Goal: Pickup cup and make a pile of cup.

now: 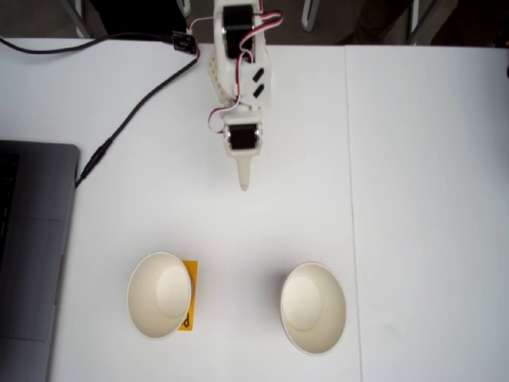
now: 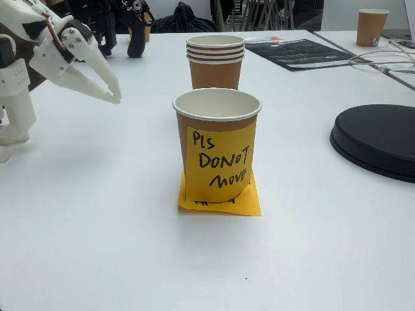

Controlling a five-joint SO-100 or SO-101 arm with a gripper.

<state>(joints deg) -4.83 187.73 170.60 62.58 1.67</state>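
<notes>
In a fixed view from above, one cup [image 1: 159, 295] stands at the lower left on a yellow sticky note [image 1: 189, 296]. From the side, this cup [image 2: 217, 146] carries a yellow handwritten note. The pile of cup [image 1: 312, 308] stands to its right from above. From the side the pile [image 2: 215, 61] stands behind the noted cup and shows stacked rims. My gripper [image 1: 244, 185] points down toward the gap between them, well short of both. Seen from the side, the gripper [image 2: 115, 97] hovers above the table at the left, shut and holding nothing.
A grey laptop [image 1: 32, 247] lies along the left edge, with a black cable [image 1: 119, 127] running past it to the arm's base. A black round disc [image 2: 379, 139], a dark sheet [image 2: 298, 52] and a distant cup [image 2: 371, 27] sit to the right in the side view.
</notes>
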